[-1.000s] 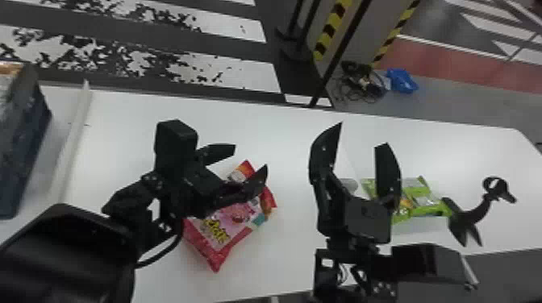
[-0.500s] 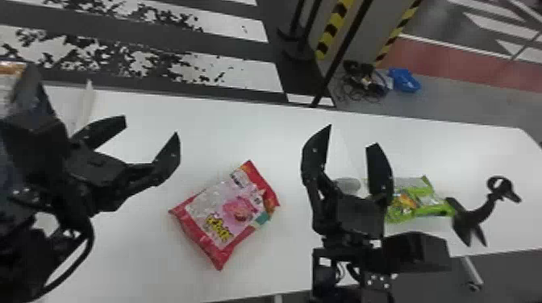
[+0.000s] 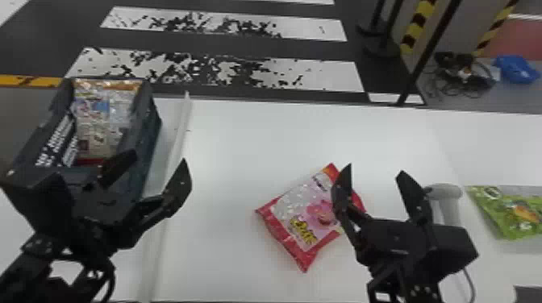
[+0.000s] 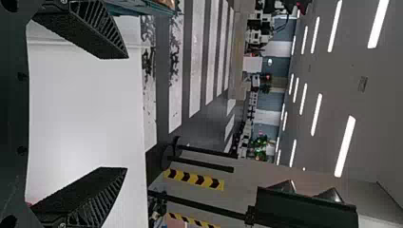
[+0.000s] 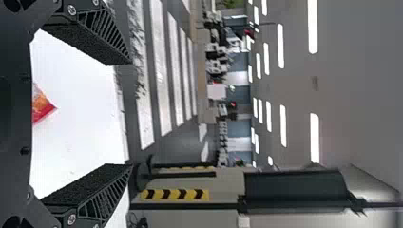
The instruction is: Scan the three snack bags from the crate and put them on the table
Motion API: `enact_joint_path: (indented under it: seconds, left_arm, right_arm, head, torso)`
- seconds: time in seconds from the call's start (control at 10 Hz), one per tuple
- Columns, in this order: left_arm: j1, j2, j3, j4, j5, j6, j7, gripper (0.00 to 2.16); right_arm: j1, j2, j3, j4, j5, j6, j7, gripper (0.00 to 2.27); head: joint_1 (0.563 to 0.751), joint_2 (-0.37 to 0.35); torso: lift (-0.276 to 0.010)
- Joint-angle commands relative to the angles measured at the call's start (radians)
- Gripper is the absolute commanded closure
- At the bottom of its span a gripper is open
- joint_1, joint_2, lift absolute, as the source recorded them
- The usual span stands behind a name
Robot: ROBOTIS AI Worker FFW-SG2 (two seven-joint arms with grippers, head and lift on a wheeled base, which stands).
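My left gripper (image 3: pixel 159 159) stands open with nothing between its fingers, over the near right corner of the dark crate (image 3: pixel 147 149). Transparent-fronted snack packs (image 3: pixel 103 117) lie inside the crate. The left wrist view has this gripper (image 4: pixel 127 113) spread wide, with the crate's side (image 4: pixel 130 6) past one finger. Over the right corner of a red-and-pink snack bag (image 3: pixel 300 217) on the table is my right gripper (image 3: pixel 375 169), open and holding nothing; the right wrist view shows that gripper (image 5: pixel 132 114) and the bag's corner (image 5: pixel 43 105). A green snack bag (image 3: pixel 520 215) lies farther right.
Between the right gripper and the green bag stands a light grey round-headed object (image 3: pixel 445 195), perhaps the scanner. A raised white strip (image 3: pixel 177 137) runs along the white table (image 3: pixel 282 137) beside the crate. Black posts and cables (image 3: pixel 463 74) are on the floor beyond.
The head view has turned left, bringing the crate fully in. My left gripper has moved left off the red bag to the crate. My right gripper has shifted left, closer to that bag.
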Motion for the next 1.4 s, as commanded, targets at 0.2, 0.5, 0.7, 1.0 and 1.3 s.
enact_joint_path:
  seconds: [0.2,0.5,0.7,1.0,1.3]
  left_arm:
    - [0.085,0.0,0.061,-0.016,0.064,-0.006,-0.032,0.03]
    - [0.094,-0.001,0.066,-0.016,0.081,-0.009,-0.04,0.03]
    - [0.09,-0.001,0.064,-0.013,0.079,-0.009,-0.04,0.03]
    - [0.087,-0.006,0.064,0.003,0.079,-0.009,-0.046,0.03]
    - [0.067,-0.011,0.054,0.027,0.074,-0.009,-0.046,0.03]
  right_arm:
    - [0.006,-0.003,0.095,-0.004,-0.002,0.145,0.051,0.15]
    - [0.012,-0.022,0.185,0.01,-0.04,0.201,0.08,0.56]
    - [0.012,-0.03,0.201,0.015,-0.117,0.29,0.145,2.02]
    - [-0.008,-0.029,0.211,0.084,-0.142,0.308,0.188,2.17]
    - [-0.04,-0.027,0.205,0.143,-0.169,0.311,0.189,2.18]
  head:
    - [0.695,0.094]
    - [0.695,0.175]
    - [0.695,0.241]
    - [0.695,0.298]
    - [0.695,0.304]
  torso:
    - [-0.094]
    - [-0.094]
    - [-0.094]
    - [-0.094]
    - [-0.094]
